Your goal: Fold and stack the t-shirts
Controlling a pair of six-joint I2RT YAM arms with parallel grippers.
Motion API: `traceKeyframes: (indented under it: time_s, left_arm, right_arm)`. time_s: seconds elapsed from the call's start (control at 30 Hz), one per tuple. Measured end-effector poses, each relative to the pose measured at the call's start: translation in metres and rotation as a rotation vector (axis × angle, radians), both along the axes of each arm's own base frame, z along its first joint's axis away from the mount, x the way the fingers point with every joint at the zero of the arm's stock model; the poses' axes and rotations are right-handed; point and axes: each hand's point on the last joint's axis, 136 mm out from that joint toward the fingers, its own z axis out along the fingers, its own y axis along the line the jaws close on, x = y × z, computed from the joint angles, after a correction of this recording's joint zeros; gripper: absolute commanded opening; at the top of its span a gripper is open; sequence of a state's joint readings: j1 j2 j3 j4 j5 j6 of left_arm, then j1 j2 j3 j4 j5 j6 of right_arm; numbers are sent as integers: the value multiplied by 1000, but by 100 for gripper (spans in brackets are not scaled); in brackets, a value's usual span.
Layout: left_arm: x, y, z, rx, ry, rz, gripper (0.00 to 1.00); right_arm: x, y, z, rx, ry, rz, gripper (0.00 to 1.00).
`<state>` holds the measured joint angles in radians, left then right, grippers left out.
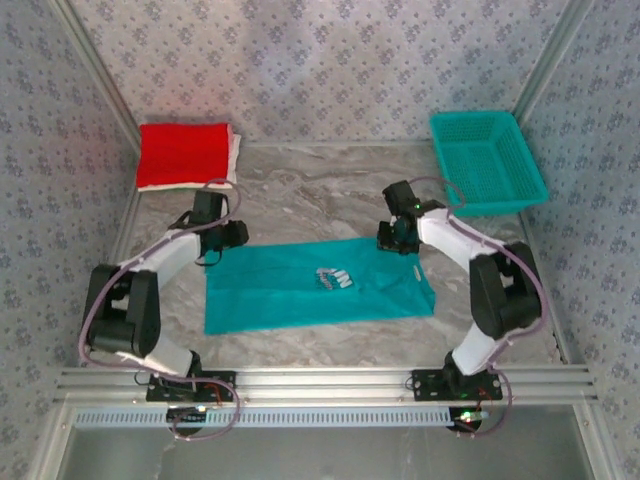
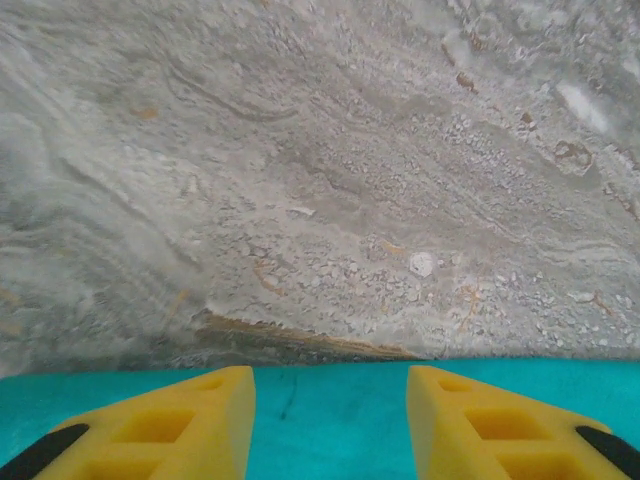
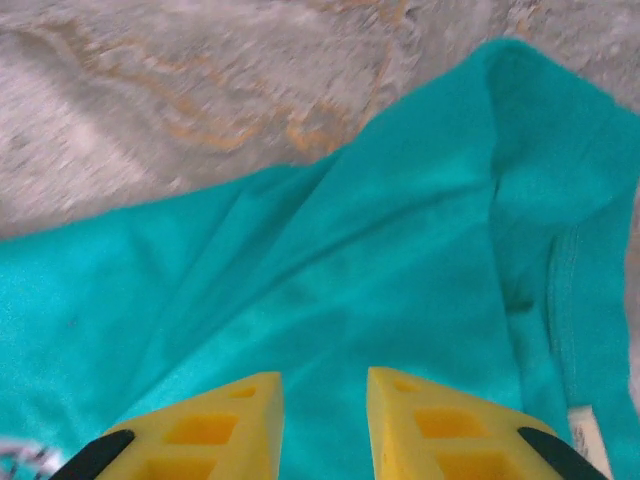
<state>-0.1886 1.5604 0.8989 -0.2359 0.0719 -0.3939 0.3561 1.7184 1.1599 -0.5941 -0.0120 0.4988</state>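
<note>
We expect the teal t-shirt (image 1: pixel 300 285) to handle as limp, light cloth; we would pinch it at its far corners. The left fingers (image 2: pixel 170 425) and right fingers (image 3: pixel 205 430) stand partly open, empty.

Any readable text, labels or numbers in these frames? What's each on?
White print on the teal shirt: too small and blurred to read.
White tag at the shirt's collar: no letters can be made out.
Red shirt and basket: no text to be seen.
</note>
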Motion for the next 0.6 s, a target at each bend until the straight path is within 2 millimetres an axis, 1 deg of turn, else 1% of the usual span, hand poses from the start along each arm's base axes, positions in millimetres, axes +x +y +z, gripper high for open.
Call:
traceKeyframes:
  time_s: [0.1,0.17,0.3,0.37,0.47,0.6]
  left_arm:
    - [-2,3,-18,-22,59,14,42]
    - [-3,8,-29,-40,96,39,42]
    - [-14,24,-46,-90,149,116,41]
    - [-14,31,-44,-124,130,147,41]
    - [-24,35,-45,-147,131,173,41]
    - [-32,35,-43,-151,131,180,41]
  right_arm:
    - [23,-2,-10,-7,5,-22,29]
    - [33,-2,-17,-10,11,-32,29]
    - [44,-9,-31,-30,35,-55,28]
    - [45,-16,-38,-42,53,-70,28]
    - [48,-19,-37,-42,52,-82,28]
    - [55,-18,-38,-44,51,-85,28]
